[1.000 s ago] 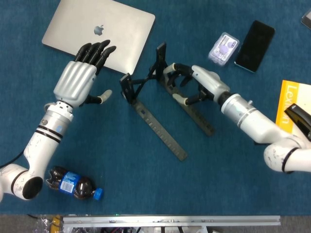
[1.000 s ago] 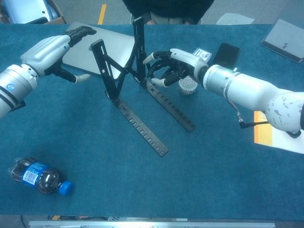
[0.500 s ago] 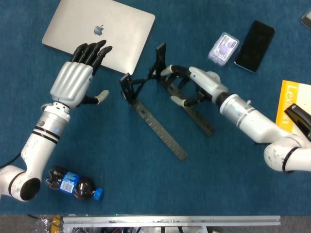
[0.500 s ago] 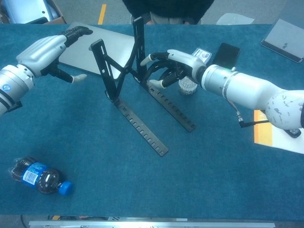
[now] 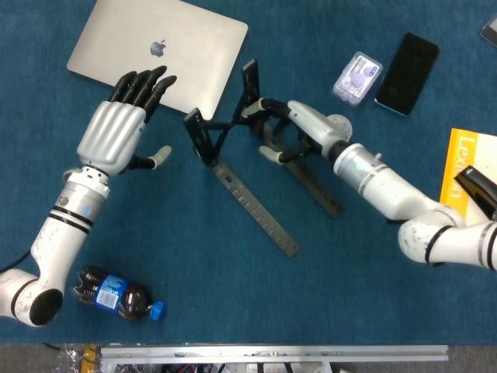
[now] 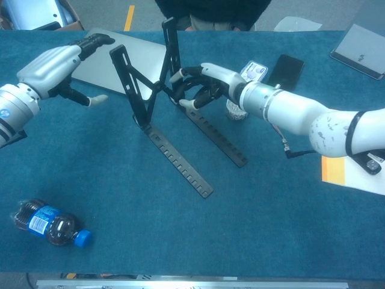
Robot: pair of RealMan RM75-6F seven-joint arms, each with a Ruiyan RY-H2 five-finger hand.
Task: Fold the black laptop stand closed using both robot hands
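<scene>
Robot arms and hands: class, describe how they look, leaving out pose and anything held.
Both arms are glossy white tubes with metal wrist collars. The left hand has a ribbed silver back and black fingers; the right hand has a pale shell over black parts. A thin black cable hangs beneath the right forearm.

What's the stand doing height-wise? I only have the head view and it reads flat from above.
Observer: In the chest view the stand is open, with both uprights raised and joined by an X-shaped brace.
Operator: Where on it is the right robot hand?
Observer: The right robot hand has its fingers curled round the right upright low down, just above the base rail.
Operator: Left one touching?
Observer: No. The left robot hand hangs in the air below the height of the uprights' tops, apart from the stand, with its fingers spread.
</scene>
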